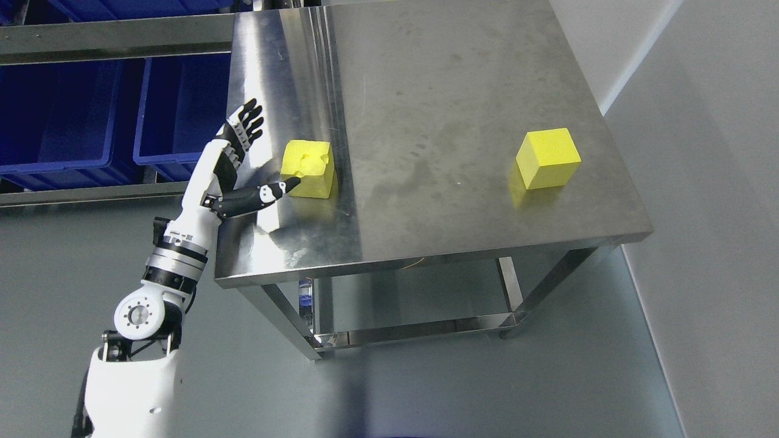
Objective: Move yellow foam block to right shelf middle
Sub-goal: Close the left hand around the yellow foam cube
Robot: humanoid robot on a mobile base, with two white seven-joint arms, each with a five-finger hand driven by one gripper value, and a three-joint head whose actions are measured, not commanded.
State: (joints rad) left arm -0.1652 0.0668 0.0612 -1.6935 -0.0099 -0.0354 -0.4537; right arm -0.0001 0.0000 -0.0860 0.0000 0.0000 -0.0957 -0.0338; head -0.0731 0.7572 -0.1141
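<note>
A yellow foam block with a dented top sits on the left part of the steel table. A second yellow foam block, with clean faces, sits near the table's right edge. My left hand is just left of the dented block, open, fingers spread upward and the thumb reaching to the block's lower left corner. It holds nothing. My right arm does not show.
Blue plastic bins stand on a rack left of the table at the upper left. The table has a lower crossbar. A pale wall runs along the right. Grey floor lies in front.
</note>
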